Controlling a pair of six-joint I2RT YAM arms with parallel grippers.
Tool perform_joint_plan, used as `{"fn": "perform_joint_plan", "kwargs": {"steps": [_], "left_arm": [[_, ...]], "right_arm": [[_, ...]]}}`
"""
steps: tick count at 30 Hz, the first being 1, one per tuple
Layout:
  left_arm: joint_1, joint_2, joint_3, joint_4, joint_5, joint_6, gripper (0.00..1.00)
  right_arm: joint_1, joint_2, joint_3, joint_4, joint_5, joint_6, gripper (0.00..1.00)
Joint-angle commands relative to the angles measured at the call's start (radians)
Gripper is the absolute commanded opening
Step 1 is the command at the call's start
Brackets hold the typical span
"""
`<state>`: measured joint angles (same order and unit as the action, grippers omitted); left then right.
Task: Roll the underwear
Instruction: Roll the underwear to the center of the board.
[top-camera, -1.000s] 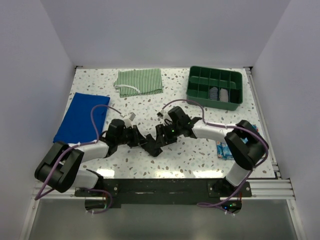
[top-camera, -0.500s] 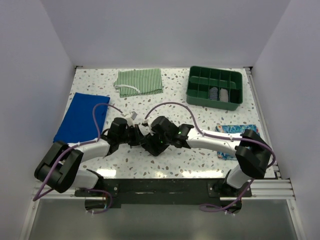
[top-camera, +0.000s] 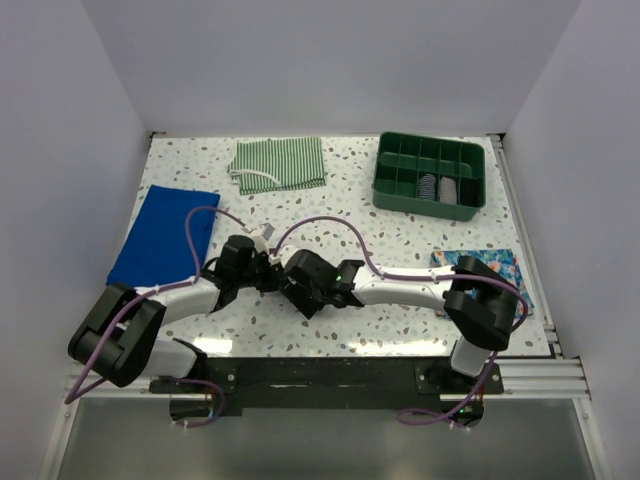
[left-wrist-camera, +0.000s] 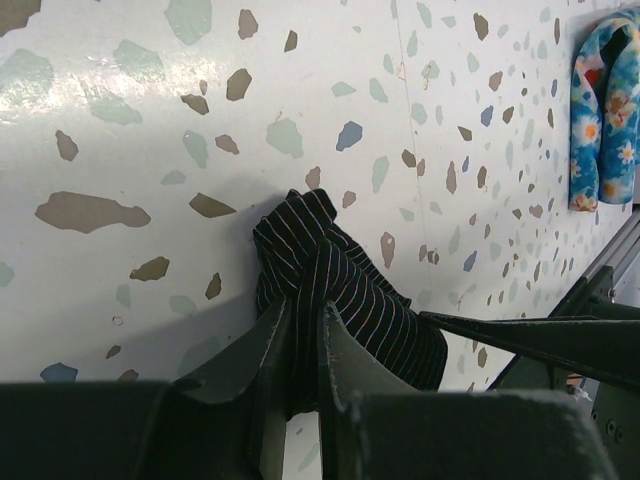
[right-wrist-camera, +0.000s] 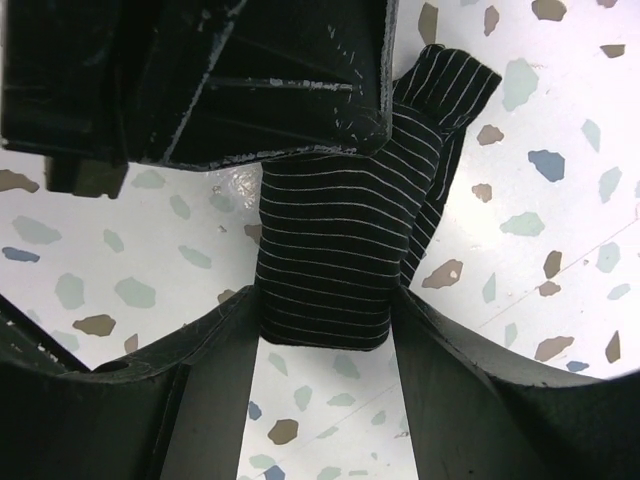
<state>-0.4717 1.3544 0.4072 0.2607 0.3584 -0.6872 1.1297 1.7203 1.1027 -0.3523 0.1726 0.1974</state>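
Observation:
The underwear (left-wrist-camera: 340, 290) is a dark roll with thin white pinstripes, lying on the speckled table near its front middle (top-camera: 291, 284). My left gripper (left-wrist-camera: 303, 310) is shut on one end of the roll, with fabric pinched between its fingers. From the other side, my right gripper (right-wrist-camera: 325, 300) straddles the roll (right-wrist-camera: 330, 260), its fingers still part open. In the top view the left gripper (top-camera: 272, 277) and the right gripper (top-camera: 303, 292) meet over the roll and hide most of it.
A green-and-white striped cloth (top-camera: 278, 163) lies at the back. A blue cloth (top-camera: 160, 235) lies at the left. A green divided tray (top-camera: 425, 208) at the back right holds rolled items (top-camera: 437, 187). A floral cloth (top-camera: 485, 275) lies near the right edge.
My right gripper has turned at the roll beside the left gripper, its arm uncovering more of the floral cloth. The left gripper has stayed put.

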Motion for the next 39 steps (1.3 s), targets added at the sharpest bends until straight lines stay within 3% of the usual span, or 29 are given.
{"fn": "perform_joint_plan", "kwargs": {"steps": [1,8,18,29,33,34,39], "left_arm": [[-0.002,0.003,-0.007,-0.080,-0.065,0.031,0.03],[-0.002,0.012,-0.004,-0.078,-0.064,0.029,0.03],[-0.002,0.014,-0.002,-0.081,-0.067,0.028,0.03],[-0.004,0.012,-0.007,-0.081,-0.067,0.029,0.03],[-0.002,0.012,-0.013,-0.072,-0.062,0.025,0.03],[-0.002,0.012,-0.013,-0.072,-0.062,0.025,0.03],[-0.002,0.012,-0.013,-0.075,-0.064,0.029,0.03]], "right_arm": [[0.027,-0.007,0.034,0.010,0.179,-0.021,0.58],[0.030,-0.074,0.025,0.022,0.154,-0.030,0.59],[0.056,-0.013,0.037,0.052,0.114,-0.012,0.59],[0.058,0.048,0.020,0.068,0.180,0.034,0.58],[0.056,0.062,0.017,0.061,0.205,0.034,0.47],[0.058,0.067,0.016,0.059,0.202,0.033,0.37],[0.058,0.078,-0.018,0.070,0.159,0.034,0.17]]}}
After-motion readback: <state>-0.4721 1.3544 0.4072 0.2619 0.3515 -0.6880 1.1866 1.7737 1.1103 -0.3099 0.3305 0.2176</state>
